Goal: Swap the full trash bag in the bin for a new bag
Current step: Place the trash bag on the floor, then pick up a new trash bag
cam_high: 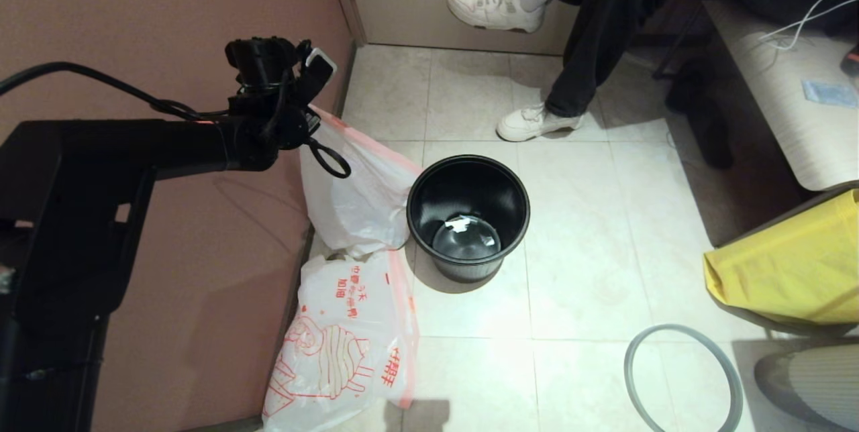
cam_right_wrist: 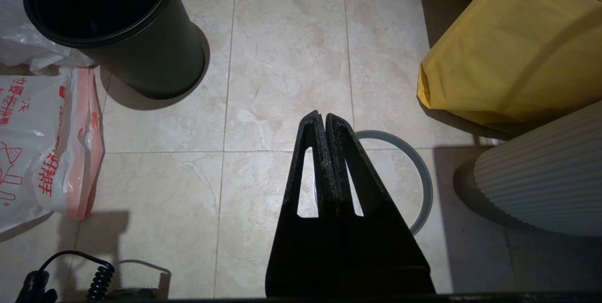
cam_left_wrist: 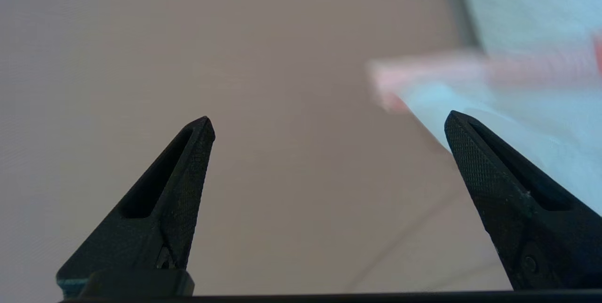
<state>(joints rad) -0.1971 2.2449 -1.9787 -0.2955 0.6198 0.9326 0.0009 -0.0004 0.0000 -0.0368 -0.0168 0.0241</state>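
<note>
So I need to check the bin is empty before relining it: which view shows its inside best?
The head view: it looks straight into the bin, down to its bare floor. The right wrist view shows only its dark mouth and side; the left wrist view misses it.

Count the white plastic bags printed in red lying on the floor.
2: the full trash bag stands between wall and bin; the new bag lies flat nearer the robot. None seems hidden.
</note>
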